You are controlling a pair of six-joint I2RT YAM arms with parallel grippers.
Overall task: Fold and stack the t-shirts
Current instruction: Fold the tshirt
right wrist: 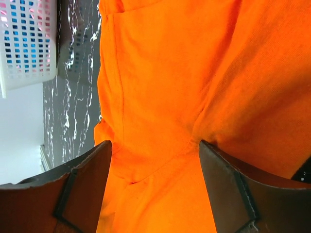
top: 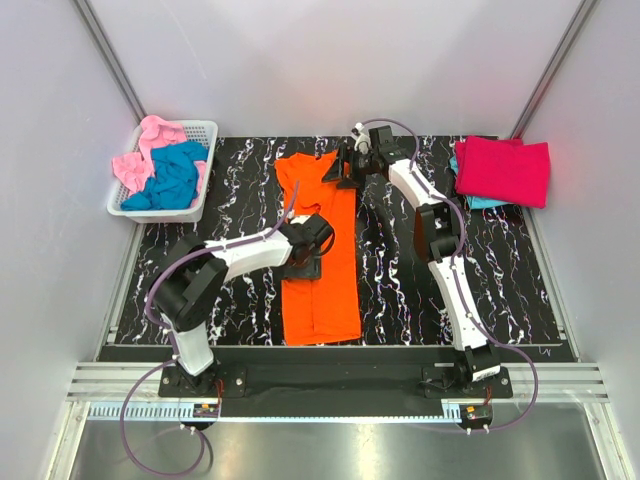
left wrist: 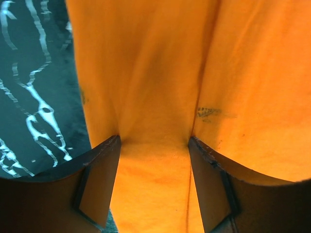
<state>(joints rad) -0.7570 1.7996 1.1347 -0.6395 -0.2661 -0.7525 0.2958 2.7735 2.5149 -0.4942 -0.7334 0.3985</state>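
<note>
An orange t-shirt (top: 325, 285) lies as a long strip down the middle of the black marbled table. My left gripper (top: 303, 262) rests on its left edge about halfway down. In the left wrist view its jaws (left wrist: 154, 145) stand open, tips pressed on the orange cloth (left wrist: 155, 73) that spans the gap. My right gripper (top: 346, 170) sits at the shirt's far right corner, also open (right wrist: 155, 150), with puckered cloth (right wrist: 184, 63) between the fingers. A folded crimson-pink t-shirt (top: 503, 170) lies at the far right on top of a teal one (top: 480, 203).
A white lattice basket (top: 128, 207) at the far left holds a teal t-shirt (top: 175, 178) and a light pink one (top: 150, 140). The basket (right wrist: 26, 43) also shows in the right wrist view. Bare table (top: 400, 290) lies between the orange shirt and the right arm.
</note>
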